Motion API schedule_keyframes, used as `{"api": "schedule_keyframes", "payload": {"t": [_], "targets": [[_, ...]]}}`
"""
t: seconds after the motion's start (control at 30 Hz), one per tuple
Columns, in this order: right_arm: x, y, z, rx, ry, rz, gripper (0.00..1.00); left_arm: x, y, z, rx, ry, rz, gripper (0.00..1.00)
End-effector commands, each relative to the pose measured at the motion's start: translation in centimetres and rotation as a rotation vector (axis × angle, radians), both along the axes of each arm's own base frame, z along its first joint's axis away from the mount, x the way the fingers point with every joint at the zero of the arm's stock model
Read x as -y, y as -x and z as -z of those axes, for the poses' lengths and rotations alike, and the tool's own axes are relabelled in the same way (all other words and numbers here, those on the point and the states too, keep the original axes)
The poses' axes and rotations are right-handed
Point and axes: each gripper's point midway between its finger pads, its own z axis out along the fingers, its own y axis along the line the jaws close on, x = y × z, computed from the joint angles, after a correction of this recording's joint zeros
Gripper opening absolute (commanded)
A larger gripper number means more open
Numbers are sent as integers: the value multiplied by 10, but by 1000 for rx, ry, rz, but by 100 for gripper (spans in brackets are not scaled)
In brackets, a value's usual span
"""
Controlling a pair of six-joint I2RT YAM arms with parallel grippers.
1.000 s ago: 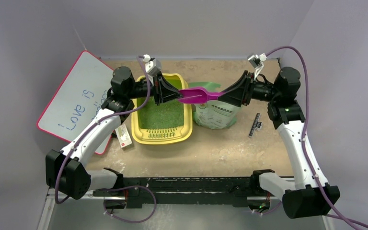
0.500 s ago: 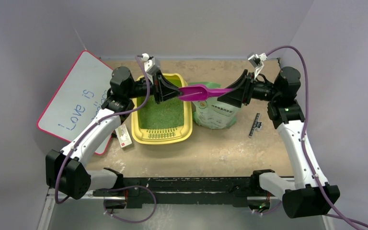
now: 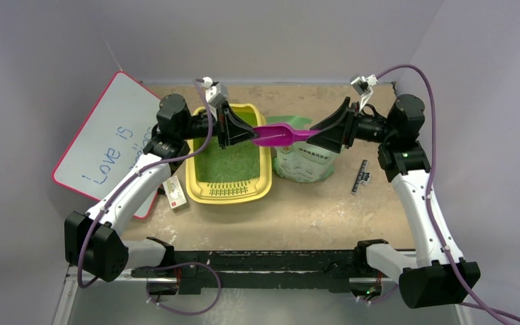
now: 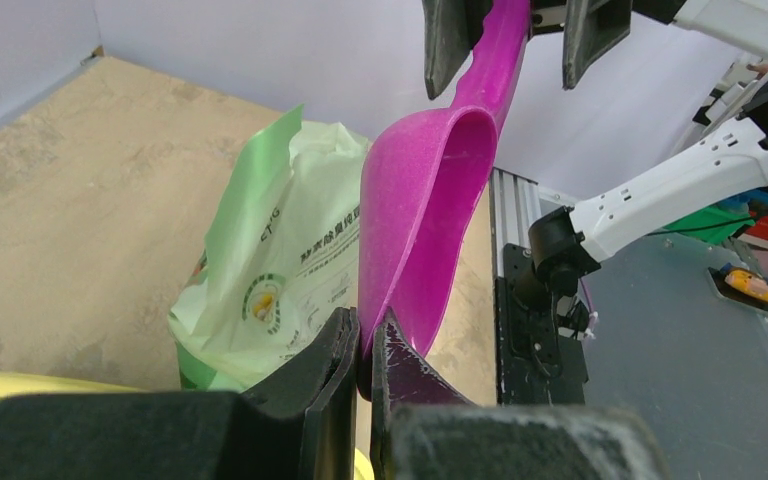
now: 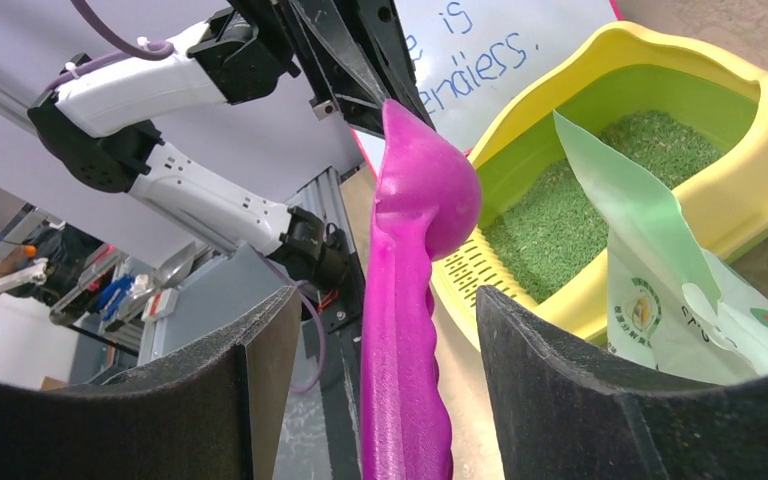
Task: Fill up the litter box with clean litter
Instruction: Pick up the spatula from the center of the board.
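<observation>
Fine, grainy green clean litter (image 5: pixel 560 230) is lying in the glossy yellow, round-cornered litter box (image 5: pixel 740 190) beneath the left gripper (image 4: pixel 365 350). That gripper is pinching the smooth purple plastic scoop (image 4: pixel 430 190) by its tip. The right gripper (image 5: pixel 375 330) is standing with its jaws apart around the scoop's handle.

Whiteboard (image 3: pixel 105 145): handwriting partly covered by the left arm (image 3: pixel 135 184) in the top view, where only "Love is" reads; cut off at the upper edge of the right wrist view.
Litter box (image 3: pixel 233 199): far rim, upper centre of the top view, hidden behind the left tool (image 3: pixel 250 134); one end masked by the bag (image 5: pixel 660 300) in the right wrist view.
Scoop (image 3: pixel 274 135): tip buried between the left tool's fingers; handle end runs off the lower edge of the right wrist view.
Bag mouth: under the scoop and right tool (image 3: pixel 313 133) in the top view; print too small to read.
Right tool: body cut off at the upper edge of the left wrist view.
White box (image 3: pixel 175 193): label illegible.
Black strip (image 3: pixel 359 177): markings too small to tell.
</observation>
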Motion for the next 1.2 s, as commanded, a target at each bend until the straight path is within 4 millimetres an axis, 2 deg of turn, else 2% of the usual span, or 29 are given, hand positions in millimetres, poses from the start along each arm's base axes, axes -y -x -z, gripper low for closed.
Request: {"api": "schedule_keyframes", "payload": {"t": [0.0, 0.13, 0.37, 0.43, 0.6, 0.7, 0.83, 1.03, 1.1, 1.17], "targets": [[1, 1, -16, 69, -8, 12, 67, -1, 7, -9, 66, -17, 31, 0], [-1, 1, -20, 88, -14, -13, 60, -1, 3, -13, 77, -9, 9, 0], [0, 4, -10, 61, -1, -24, 67, 0, 1, -27, 91, 56, -5, 0], [0, 4, -8, 57, 0, -24, 67, 1, 1, -27, 85, 64, -2, 0], [0, 6, -11, 65, -2, -24, 59, 2, 2, -22, 68, 51, 13, 0], [0, 5, -13, 63, -2, -25, 63, 1, 3, -19, 65, 39, 17, 0], [-1, 1, -15, 73, -4, -23, 62, 1, 3, -18, 65, 33, 16, 0], [-1, 0, -19, 88, -12, -26, 49, 2, 1, -18, 65, 30, 16, 0], [-1, 1, -19, 91, -14, -26, 50, 2, 1, -17, 64, 28, 17, 0], [-1, 1, -19, 92, -15, -25, 54, 3, 0, -16, 60, 26, 20, 0]]}}
